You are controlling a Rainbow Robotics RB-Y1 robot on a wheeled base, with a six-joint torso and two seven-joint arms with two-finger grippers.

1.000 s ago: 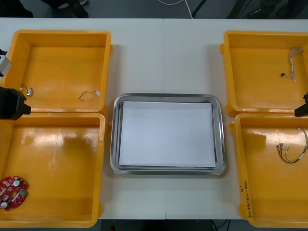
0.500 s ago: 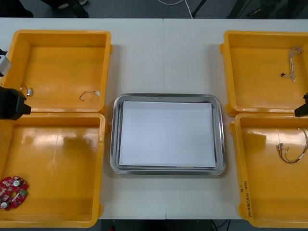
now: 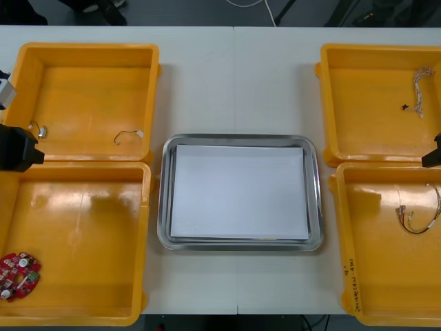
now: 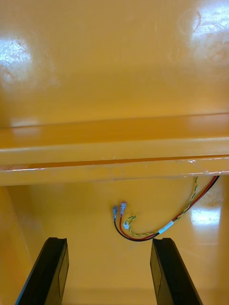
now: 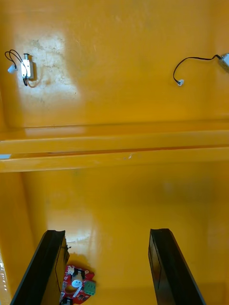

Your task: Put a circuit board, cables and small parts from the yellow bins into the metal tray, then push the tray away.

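Left wrist view first: my left hand [image 5: 106, 233] hangs over the near left bin [image 5: 119, 205] with its two black fingers [image 5: 164, 267] standing well apart and nothing between them. The round red circuit board [image 5: 76, 286] lies on that bin's floor just beside one finger, close to the bin's outer wall. Beyond the two touching rims is the far left bin [image 5: 119, 71], where a small metal part [image 5: 26, 69] with short wires lies near one corner and a black cable [image 5: 193, 66] curls well apart from it.

On the right wrist view, my right hand [image 4: 109, 240] is likewise spread wide, holding nothing, over the near right bin [image 4: 62, 209]. The red and yellow cable [image 4: 162, 224] lies on the floor just past the fingertips, its plug ends roughly between them, untouched. The far right bin [image 4: 114, 57] sits past the rims.

From the front view, a twisted cable [image 3: 422, 81] lies by the far right bin's outer wall. The metal tray [image 3: 162, 200], white inside, sits on the surface [image 3: 234, 76] between the two pairs of bins, well apart from both hands.
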